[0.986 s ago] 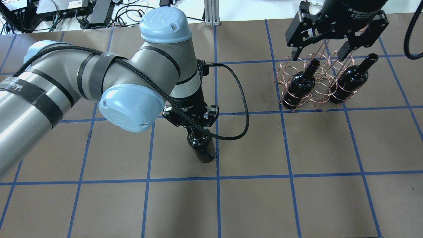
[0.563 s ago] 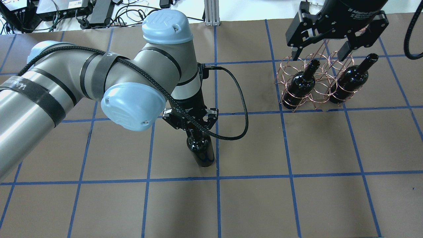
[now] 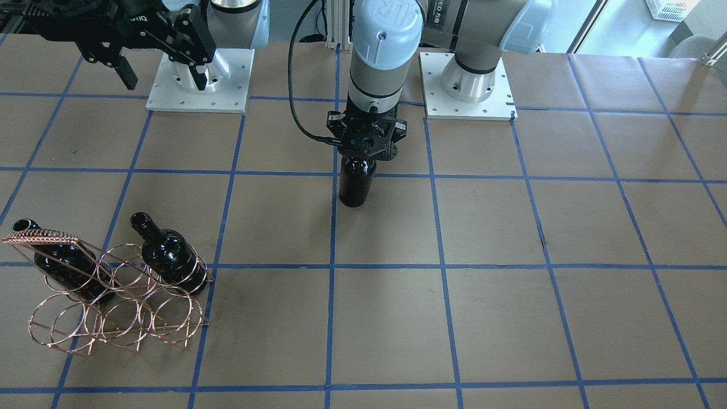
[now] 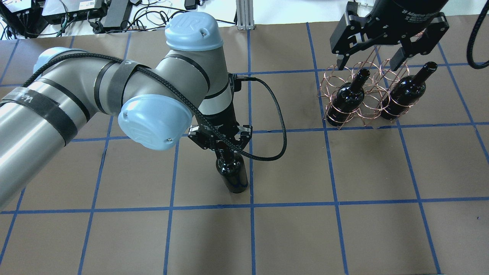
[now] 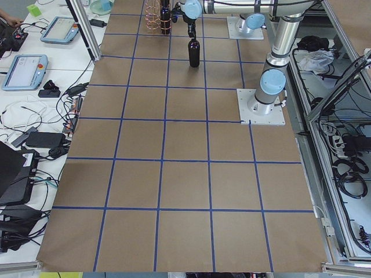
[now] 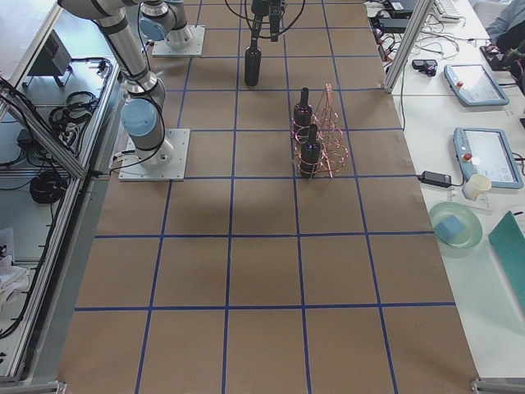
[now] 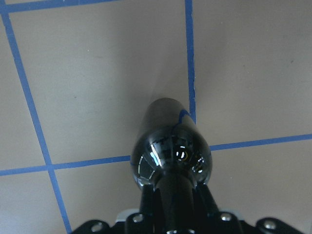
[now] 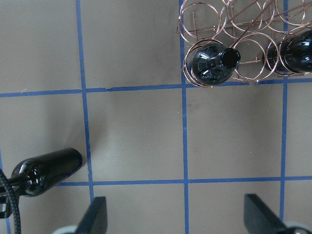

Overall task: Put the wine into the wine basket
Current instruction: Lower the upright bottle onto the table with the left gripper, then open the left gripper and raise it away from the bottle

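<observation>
Left gripper (image 4: 224, 149): points straight down, fingers pinching the neck of the wine (image 4: 232, 173) from both sides; the wrist view shows the neck running up between the dark fingers.
Wine: upright, glossy black, hanging under the left gripper near the middle of the table (image 4: 290, 229), just beside a crossing of the blue tape lines. Whether its base touches the paper, I cannot tell.
Right gripper (image 4: 368, 57): raised high, fingers spread wide, nothing between them. In the overhead view it overlaps the far part of the wine basket (image 4: 368, 100); its own camera shows the basket's rings at the upper right edge.
Wine basket: copper wire, standing on the robot's right side of the table, well apart from the held wine. Coiled top bar visible in the front-facing view.
Two other bottles (image 4: 348, 97): already seated in the basket, necks up and tilted, in rings of the row nearer the robot, one ring between them.
Table: brown paper, blue tape grid.
</observation>
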`<action>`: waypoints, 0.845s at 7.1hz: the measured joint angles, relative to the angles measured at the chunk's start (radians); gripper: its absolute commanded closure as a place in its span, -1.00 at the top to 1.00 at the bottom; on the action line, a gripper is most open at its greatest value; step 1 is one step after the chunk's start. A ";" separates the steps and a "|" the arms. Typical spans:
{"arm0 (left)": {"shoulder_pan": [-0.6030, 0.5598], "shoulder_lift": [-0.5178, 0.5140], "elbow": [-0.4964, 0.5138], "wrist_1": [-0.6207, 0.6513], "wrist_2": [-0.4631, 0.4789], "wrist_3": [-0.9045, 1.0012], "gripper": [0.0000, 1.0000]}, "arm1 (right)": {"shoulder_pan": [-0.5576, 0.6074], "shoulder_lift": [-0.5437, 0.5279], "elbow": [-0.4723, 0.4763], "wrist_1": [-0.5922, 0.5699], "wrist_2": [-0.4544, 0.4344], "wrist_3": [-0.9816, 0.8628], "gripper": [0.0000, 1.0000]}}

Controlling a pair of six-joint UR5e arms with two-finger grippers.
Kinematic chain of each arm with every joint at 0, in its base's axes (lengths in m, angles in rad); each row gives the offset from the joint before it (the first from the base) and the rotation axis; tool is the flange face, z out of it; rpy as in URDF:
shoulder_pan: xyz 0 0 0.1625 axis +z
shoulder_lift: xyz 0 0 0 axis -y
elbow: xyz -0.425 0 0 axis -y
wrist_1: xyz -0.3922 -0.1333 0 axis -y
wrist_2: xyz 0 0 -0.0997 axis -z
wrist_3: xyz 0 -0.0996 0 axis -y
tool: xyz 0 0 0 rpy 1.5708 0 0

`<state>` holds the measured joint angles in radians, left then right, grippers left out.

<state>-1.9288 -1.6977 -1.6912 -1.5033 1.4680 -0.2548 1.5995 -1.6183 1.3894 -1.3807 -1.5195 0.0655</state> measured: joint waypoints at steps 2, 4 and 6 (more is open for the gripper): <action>0.001 0.000 0.002 0.001 0.000 0.005 1.00 | 0.000 0.000 0.000 0.000 0.000 0.000 0.88; 0.003 0.011 0.016 -0.011 0.007 0.006 1.00 | 0.000 0.000 0.000 0.001 0.001 0.000 1.00; 0.035 0.031 0.105 -0.059 0.038 0.005 1.00 | 0.000 0.000 0.000 0.001 0.002 0.000 1.00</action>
<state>-1.8943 -1.6669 -1.5858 -1.5624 1.5062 -0.2496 1.5999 -1.6183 1.3898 -1.3794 -1.5174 0.0653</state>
